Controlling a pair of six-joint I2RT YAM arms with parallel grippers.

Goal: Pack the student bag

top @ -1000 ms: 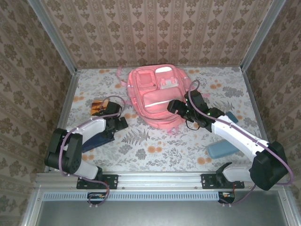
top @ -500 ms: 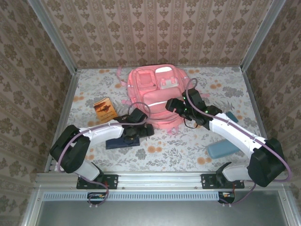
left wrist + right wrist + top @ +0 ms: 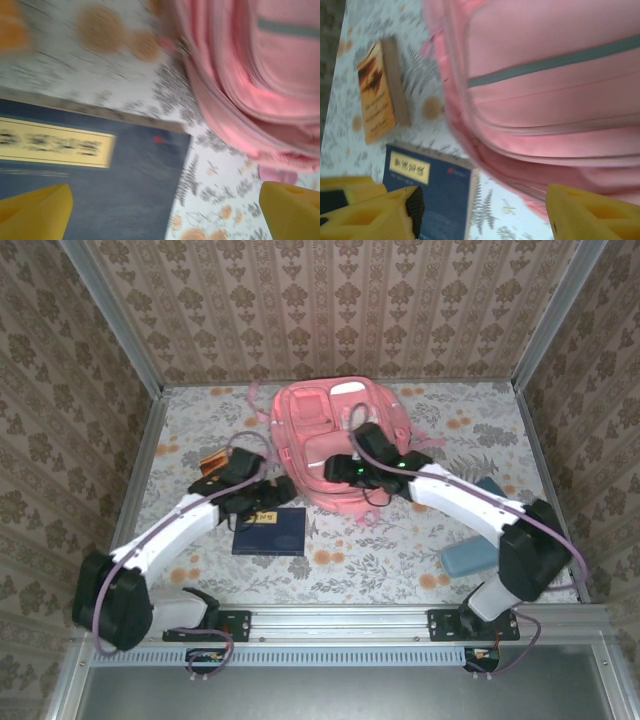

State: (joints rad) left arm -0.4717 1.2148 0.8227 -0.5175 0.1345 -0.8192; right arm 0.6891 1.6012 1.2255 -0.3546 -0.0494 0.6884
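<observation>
The pink student bag [image 3: 322,425] lies flat at the back middle of the table; its fabric and grey stripe show in the right wrist view [image 3: 555,95] and the left wrist view [image 3: 260,75]. A dark blue book [image 3: 270,532] lies flat just in front of the bag's left corner. My left gripper [image 3: 268,490] hovers above the book's far edge, open with nothing between its yellow fingers [image 3: 35,210], book [image 3: 100,175] beneath. My right gripper [image 3: 337,469] hangs over the bag's front pocket, open and empty, fingers [image 3: 370,212] wide apart.
An orange book [image 3: 208,462] lies left of the bag, partly behind my left arm, and shows in the right wrist view [image 3: 377,90]. A teal pencil case [image 3: 468,558] rests at the front right. Patterned walls close in the table on three sides.
The left gripper slid the blue book rightward toward the bag, then drew back above its far edge. The right gripper swung left over the bag's front.
</observation>
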